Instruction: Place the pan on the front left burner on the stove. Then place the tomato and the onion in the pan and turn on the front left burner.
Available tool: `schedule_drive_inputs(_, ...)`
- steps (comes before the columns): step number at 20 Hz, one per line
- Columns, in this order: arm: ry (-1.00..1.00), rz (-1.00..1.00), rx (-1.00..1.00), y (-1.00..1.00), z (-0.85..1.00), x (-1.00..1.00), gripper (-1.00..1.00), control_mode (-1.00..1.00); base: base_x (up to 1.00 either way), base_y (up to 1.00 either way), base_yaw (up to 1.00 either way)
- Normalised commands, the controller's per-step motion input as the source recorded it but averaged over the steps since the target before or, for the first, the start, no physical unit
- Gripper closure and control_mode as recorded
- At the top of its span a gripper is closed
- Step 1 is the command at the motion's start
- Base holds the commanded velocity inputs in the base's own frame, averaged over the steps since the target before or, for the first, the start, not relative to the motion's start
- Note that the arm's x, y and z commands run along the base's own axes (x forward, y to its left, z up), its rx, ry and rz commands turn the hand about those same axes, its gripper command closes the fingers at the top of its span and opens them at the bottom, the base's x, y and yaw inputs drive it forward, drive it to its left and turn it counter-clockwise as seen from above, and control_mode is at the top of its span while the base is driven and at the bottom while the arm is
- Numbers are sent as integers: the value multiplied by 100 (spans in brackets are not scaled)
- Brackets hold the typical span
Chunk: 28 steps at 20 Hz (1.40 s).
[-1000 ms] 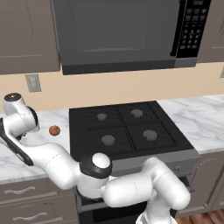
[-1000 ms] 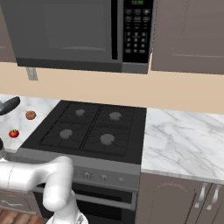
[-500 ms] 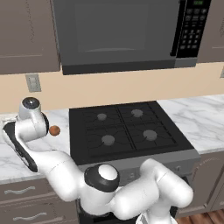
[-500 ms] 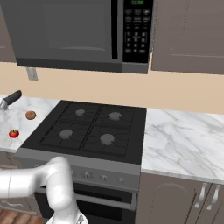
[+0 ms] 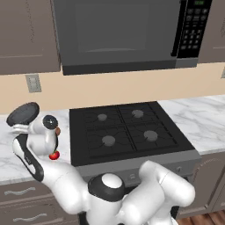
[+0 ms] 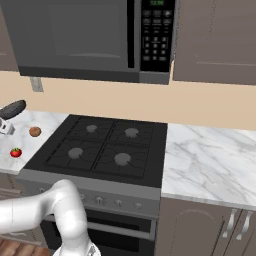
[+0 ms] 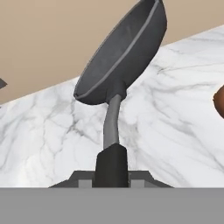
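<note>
Fingers clamped on the pan's handle; pan held tilted in the air above the marble bench, left of the stove. Tomato and onion lie on the bench beside the stove. Microwave hangs overhead. Since the earlier frame the pan has risen higher.

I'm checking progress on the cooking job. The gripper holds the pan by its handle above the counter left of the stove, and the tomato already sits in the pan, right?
Not quite. The gripper does hold the pan by its handle left of the stove, but the tomato lies on the counter, as the right base view shows.
</note>
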Motion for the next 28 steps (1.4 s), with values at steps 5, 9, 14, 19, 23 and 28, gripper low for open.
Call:
schedule_drive_inputs(5,3,0,-3,0,20,-1,100,-100,0,0,0)
schedule_drive_inputs(9,0,0,0,0,48,-2,100,-100,0,0,0)
schedule_drive_inputs(14,0,0,1,-16,45,-24,100,-100,0,0,0)
schedule_drive_inputs(19,0,0,1,-19,10,-33,100,-100,0,0,0)
schedule_drive_inputs(23,0,0,0,-31,5,-27,100,-100,0,0,0)
schedule_drive_inputs(28,0,0,0,-36,20,-15,100,-100,0,0,0)
